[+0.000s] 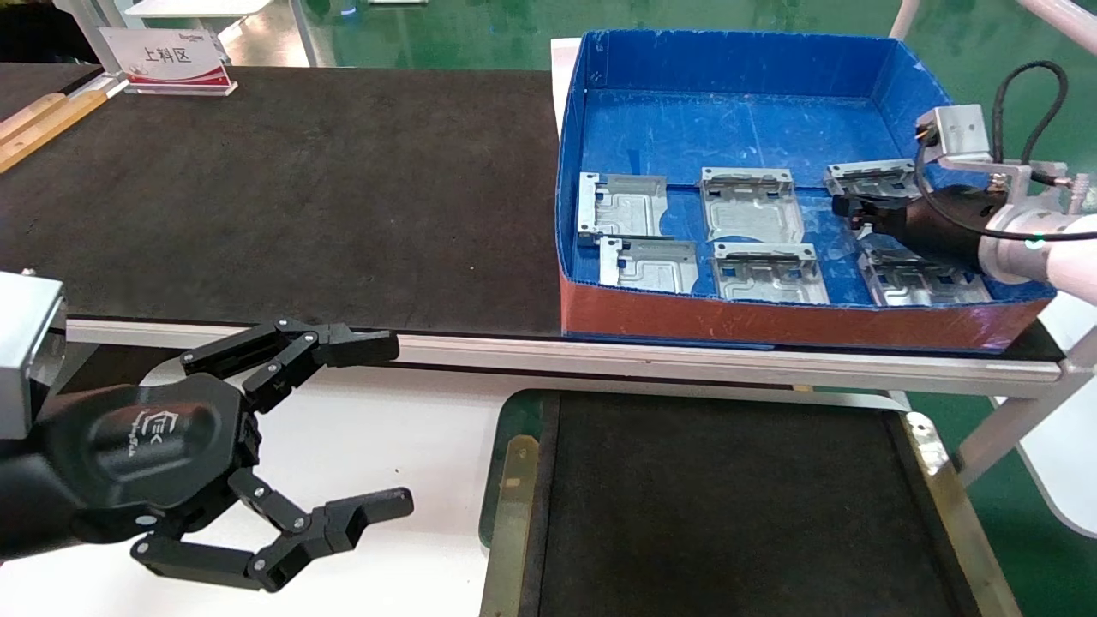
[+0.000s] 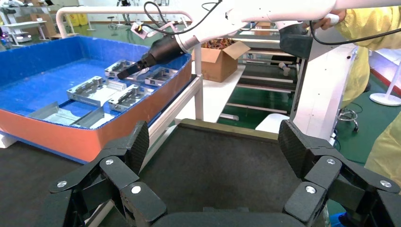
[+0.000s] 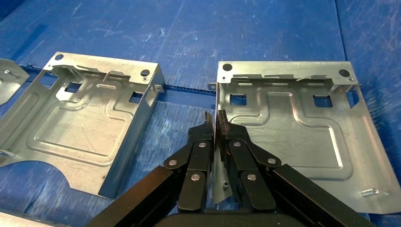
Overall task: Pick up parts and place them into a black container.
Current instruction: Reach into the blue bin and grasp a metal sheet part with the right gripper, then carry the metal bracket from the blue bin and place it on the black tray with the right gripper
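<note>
Several silver-grey metal parts lie in a blue box [image 1: 754,94]. My right gripper [image 1: 844,208] reaches into the box from the right and is shut on the side wall of the back right part [image 1: 870,178]. In the right wrist view the gripper [image 3: 216,118] pinches that part's [image 3: 293,127] upright edge, and the back middle part [image 3: 85,123] lies beside it. The black container [image 1: 512,480], with a felt bottom and dull gold rim, sits empty in front of me. My left gripper [image 1: 386,424] hangs open and empty to the left of the container, which shows between its fingers in the left wrist view [image 2: 227,128].
A long black mat-covered table [image 1: 283,188] holds the blue box, whose front wall [image 1: 771,321] is red. A white sign [image 1: 167,60] stands at the table's far left. A person in yellow [image 2: 373,42] and a cardboard box [image 2: 220,61] are beyond my right arm.
</note>
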Controlling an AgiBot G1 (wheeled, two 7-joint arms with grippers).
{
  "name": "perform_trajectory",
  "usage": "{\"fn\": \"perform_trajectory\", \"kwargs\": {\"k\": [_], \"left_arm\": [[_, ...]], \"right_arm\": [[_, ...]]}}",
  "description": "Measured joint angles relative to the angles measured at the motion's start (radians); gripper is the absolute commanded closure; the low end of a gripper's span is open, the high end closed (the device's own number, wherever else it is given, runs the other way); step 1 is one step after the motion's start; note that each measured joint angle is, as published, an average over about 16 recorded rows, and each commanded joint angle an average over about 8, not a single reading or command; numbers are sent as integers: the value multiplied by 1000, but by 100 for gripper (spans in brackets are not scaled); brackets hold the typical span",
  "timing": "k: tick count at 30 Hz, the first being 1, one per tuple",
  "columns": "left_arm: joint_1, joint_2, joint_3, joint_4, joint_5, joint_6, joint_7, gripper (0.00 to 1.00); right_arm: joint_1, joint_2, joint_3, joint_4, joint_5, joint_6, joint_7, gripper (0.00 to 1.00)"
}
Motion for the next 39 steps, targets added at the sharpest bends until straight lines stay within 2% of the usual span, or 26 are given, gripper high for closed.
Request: {"fn": "perform_trajectory", "kwargs": {"k": [11,21,26,31,35,39], "left_arm": [[0,0,0,0,0,0,0,0],[0,0,0,0,0,0,0,0],[0,0,0,0,0,0,0,0],[0,0,0,0,0,0,0,0],[0,0,0,0,0,0,0,0],[0,0,0,0,0,0,0,0]], "right_arm": [[9,13,-1,36,-1,-28,-25,100],[12,65,17,135,26,-108,-149,100],[-10,119,38,216,63,-210,-231,100],[-51,191,65,327,120,-363,-283,100],[-99,255,85,447,174,-500,-281,100],[-161,318,102,601,234,-613,-240,100]]}}
